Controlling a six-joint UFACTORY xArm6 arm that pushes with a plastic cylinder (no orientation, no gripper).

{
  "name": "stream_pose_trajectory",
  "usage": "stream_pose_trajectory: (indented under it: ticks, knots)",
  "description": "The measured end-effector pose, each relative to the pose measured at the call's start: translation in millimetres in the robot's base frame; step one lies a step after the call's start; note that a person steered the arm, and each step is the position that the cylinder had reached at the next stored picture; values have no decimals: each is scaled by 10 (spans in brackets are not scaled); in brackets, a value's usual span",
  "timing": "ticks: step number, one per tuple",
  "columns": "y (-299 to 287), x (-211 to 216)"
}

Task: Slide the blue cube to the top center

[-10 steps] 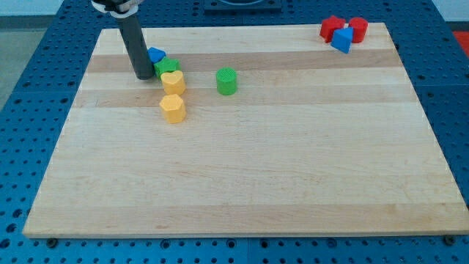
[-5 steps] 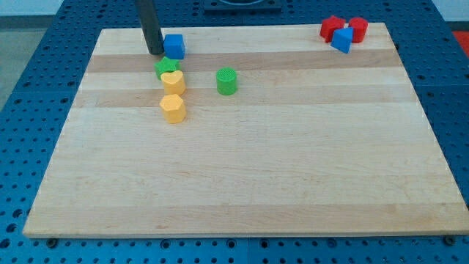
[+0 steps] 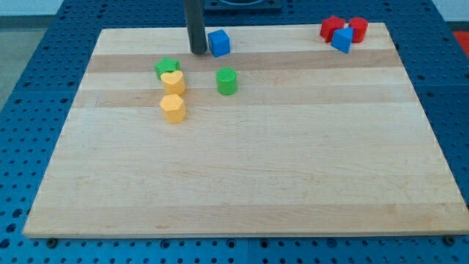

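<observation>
The blue cube point(image 3: 219, 42) sits near the top edge of the wooden board point(image 3: 242, 169), a little left of the board's middle. My tip point(image 3: 198, 51) rests on the board right against the cube's left side. The dark rod rises from there out of the view's top.
A green block point(image 3: 166, 68), a yellow heart-shaped block point(image 3: 174, 82) and a yellow block point(image 3: 173, 108) cluster below and left of my tip. A green cylinder point(image 3: 227, 81) stands below the cube. Two red blocks point(image 3: 331, 28) point(image 3: 357, 28) and a blue block point(image 3: 341, 39) sit at the top right corner.
My tip has moved up from beside the green block, then right along the top edge. The blue cube has slid rightwards ahead of it, away from the green and yellow blocks.
</observation>
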State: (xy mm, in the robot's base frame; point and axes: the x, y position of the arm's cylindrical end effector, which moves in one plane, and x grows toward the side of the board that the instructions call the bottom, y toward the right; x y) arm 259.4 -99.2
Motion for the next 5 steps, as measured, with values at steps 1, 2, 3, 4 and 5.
stream_pose_trajectory:
  ticks: [1,2,3,4,5]
  knots:
    - [-139,-2]
    - [-129,-206]
    - [195,-251]
    - [652,-235]
    - [1134,-213]
